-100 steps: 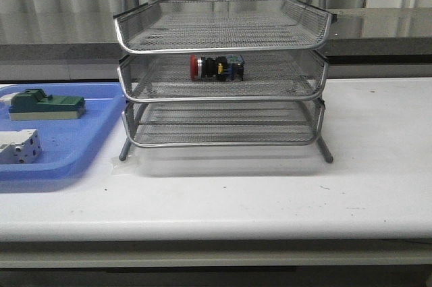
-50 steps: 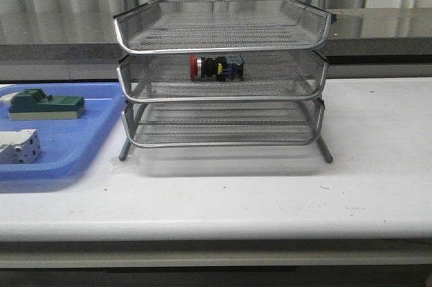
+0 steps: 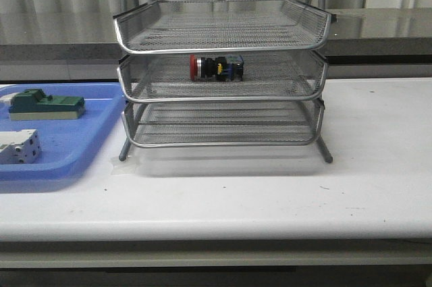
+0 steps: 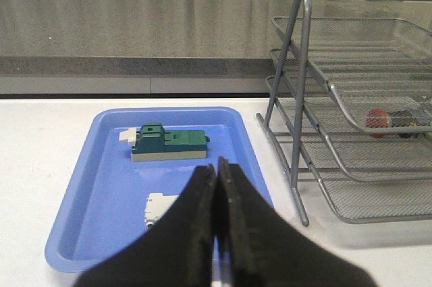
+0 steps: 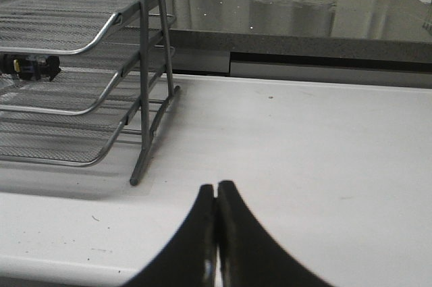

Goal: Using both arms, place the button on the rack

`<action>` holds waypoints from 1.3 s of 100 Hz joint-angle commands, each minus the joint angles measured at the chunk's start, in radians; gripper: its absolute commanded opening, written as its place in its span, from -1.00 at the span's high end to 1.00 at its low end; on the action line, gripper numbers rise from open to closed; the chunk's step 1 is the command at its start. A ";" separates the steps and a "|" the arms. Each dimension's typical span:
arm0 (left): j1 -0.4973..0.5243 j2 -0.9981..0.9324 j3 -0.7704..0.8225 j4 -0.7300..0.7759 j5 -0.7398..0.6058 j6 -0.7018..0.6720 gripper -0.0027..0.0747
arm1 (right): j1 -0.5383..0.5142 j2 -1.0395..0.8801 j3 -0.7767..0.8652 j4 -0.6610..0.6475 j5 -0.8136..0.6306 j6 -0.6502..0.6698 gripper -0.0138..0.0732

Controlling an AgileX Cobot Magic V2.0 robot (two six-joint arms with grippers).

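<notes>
The button [image 3: 216, 67], with red cap and black body, lies on its side on the middle tier of the silver wire rack [image 3: 223, 47]. It also shows in the left wrist view [image 4: 395, 120] and at the edge of the right wrist view [image 5: 30, 65]. Neither arm shows in the front view. My left gripper [image 4: 217, 167] is shut and empty above the blue tray [image 4: 101, 192], left of the rack [image 4: 364, 91]. My right gripper [image 5: 216, 187] is shut and empty over bare table, to the right of the rack [image 5: 74, 44].
The blue plastic tray [image 3: 67, 145] lies left of the rack and holds a green block [image 3: 46, 105] and a white terminal block [image 3: 19, 146]. A grey stone ledge [image 3: 378, 30] runs behind the white table [image 3: 378, 165].
</notes>
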 commanded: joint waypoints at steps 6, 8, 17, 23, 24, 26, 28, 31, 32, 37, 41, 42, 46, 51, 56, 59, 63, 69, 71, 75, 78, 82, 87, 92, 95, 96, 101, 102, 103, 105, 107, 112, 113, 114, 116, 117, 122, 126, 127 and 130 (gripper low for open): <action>0.002 0.008 -0.029 -0.024 -0.073 -0.009 0.98 | -0.006 -0.018 0.003 -0.009 -0.086 -0.004 0.84; 0.002 0.008 -0.029 -0.024 -0.073 -0.009 0.98 | -0.005 -0.018 0.003 -0.009 -0.087 -0.004 0.84; 0.002 0.008 -0.029 -0.024 -0.073 -0.009 0.98 | -0.004 -0.018 0.003 -0.009 -0.087 -0.004 0.84; 0.002 0.008 -0.029 -0.024 -0.073 -0.009 0.98 | -0.004 -0.018 0.003 -0.009 -0.087 -0.004 0.84; 0.002 0.008 -0.029 -0.024 -0.073 -0.009 0.98 | -0.004 -0.018 0.003 -0.009 -0.087 -0.004 0.84; 0.002 0.008 -0.029 -0.024 -0.073 -0.009 0.98 | -0.004 -0.018 0.003 -0.009 -0.087 -0.004 0.84; 0.002 0.008 -0.029 -0.024 -0.073 -0.009 0.98 | -0.004 -0.018 0.003 -0.009 -0.087 -0.004 0.84; 0.002 0.008 -0.029 -0.024 -0.073 -0.009 0.98 | -0.004 -0.018 0.003 -0.009 -0.087 -0.004 0.84; 0.002 0.008 -0.029 -0.024 -0.073 -0.009 0.98 | -0.004 -0.018 0.003 -0.009 -0.087 -0.004 0.84; 0.002 0.008 -0.029 -0.024 -0.073 -0.009 0.98 | -0.004 -0.018 0.003 -0.009 -0.087 -0.004 0.84; 0.002 0.008 -0.029 -0.024 -0.073 -0.009 0.98 | -0.004 -0.018 0.003 -0.009 -0.087 -0.004 0.84; 0.002 0.008 -0.029 -0.024 -0.073 -0.009 0.98 | -0.004 -0.018 0.003 -0.009 -0.087 -0.004 0.84; 0.002 0.008 -0.029 -0.024 -0.073 -0.009 0.98 | -0.004 -0.018 0.003 -0.009 -0.087 -0.004 0.84; 0.002 0.008 -0.029 -0.024 -0.073 -0.009 0.98 | -0.004 -0.018 0.003 -0.009 -0.087 -0.004 0.84; 0.002 0.008 -0.029 -0.024 -0.073 -0.009 0.98 | -0.004 -0.018 0.003 -0.009 -0.087 -0.004 0.84; 0.002 0.008 -0.029 -0.024 -0.073 -0.009 0.98 | -0.004 -0.018 0.003 -0.009 -0.087 -0.004 0.84; 0.002 0.008 -0.029 -0.024 -0.073 -0.009 0.98 | -0.004 -0.018 0.003 -0.009 -0.087 -0.004 0.84; 0.002 0.008 -0.029 -0.024 -0.073 -0.009 0.98 | -0.004 -0.018 0.003 -0.009 -0.087 -0.004 0.84; 0.002 0.008 -0.029 -0.024 -0.073 -0.009 0.98 | -0.004 -0.018 0.003 -0.009 -0.087 -0.004 0.84; 0.002 0.008 -0.029 -0.024 -0.073 -0.009 0.98 | -0.004 -0.018 0.003 -0.009 -0.087 -0.004 0.84; 0.002 0.008 -0.029 -0.024 -0.073 -0.009 0.98 | -0.004 -0.018 0.003 -0.009 -0.087 -0.004 0.84; 0.002 0.008 -0.029 -0.024 -0.073 -0.009 0.98 | -0.004 -0.018 0.003 -0.009 -0.087 -0.004 0.84; 0.002 0.008 -0.029 -0.024 -0.073 -0.009 0.98 | -0.004 -0.018 0.003 -0.009 -0.087 -0.004 0.84; 0.002 0.008 -0.029 -0.024 -0.073 -0.009 0.98 | -0.004 -0.018 0.003 -0.009 -0.087 -0.004 0.84; 0.002 0.008 -0.029 -0.024 -0.073 -0.009 0.98 | -0.004 -0.018 0.003 -0.009 -0.087 -0.004 0.84; 0.002 0.008 -0.029 -0.024 -0.073 -0.009 0.98 | -0.004 -0.018 0.003 -0.009 -0.087 -0.004 0.84; 0.002 0.008 -0.029 -0.024 -0.073 -0.009 0.98 | -0.004 -0.018 0.003 -0.009 -0.087 -0.004 0.84; 0.002 0.008 -0.029 -0.024 -0.073 -0.009 0.98 | -0.004 -0.018 0.003 -0.009 -0.087 -0.004 0.84; 0.002 0.008 -0.029 -0.024 -0.073 -0.009 0.98 | -0.004 -0.018 0.003 -0.009 -0.087 -0.004 0.84; 0.002 0.008 -0.029 -0.024 -0.073 -0.009 0.98 | -0.004 -0.018 0.003 -0.009 -0.087 -0.004 0.84; 0.002 0.008 -0.029 -0.024 -0.073 -0.009 0.98 | -0.004 -0.018 0.003 -0.009 -0.087 -0.004 0.84; 0.002 0.008 -0.029 -0.024 -0.073 -0.009 0.98 | -0.004 -0.018 0.003 -0.009 -0.087 -0.004 0.84; 0.002 0.008 -0.029 -0.024 -0.073 -0.009 0.98 | -0.004 -0.018 0.003 -0.009 -0.087 -0.004 0.84; 0.002 0.008 -0.029 -0.024 -0.073 -0.009 0.98 | -0.004 -0.018 0.003 -0.009 -0.087 -0.004 0.84; 0.000 0.008 -0.029 -0.024 -0.073 -0.009 0.98 | -0.004 -0.018 0.003 -0.009 -0.087 -0.004 0.84; 0.000 0.008 -0.029 -0.024 -0.073 -0.009 0.98 | -0.004 -0.018 0.003 -0.009 -0.087 -0.004 0.84; 0.000 0.008 -0.029 -0.019 -0.073 -0.009 0.98 | -0.004 -0.018 0.003 -0.009 -0.087 -0.004 0.84; 0.000 0.008 -0.029 -0.014 -0.073 -0.009 0.98 | -0.004 -0.018 0.003 -0.009 -0.087 -0.004 0.84; -0.001 0.008 -0.029 -0.011 -0.073 -0.009 0.98 | -0.004 -0.018 0.003 -0.009 -0.087 -0.004 0.84; -0.004 0.008 -0.029 0.003 -0.073 -0.009 0.98 | -0.004 -0.018 0.003 -0.009 -0.087 -0.004 0.84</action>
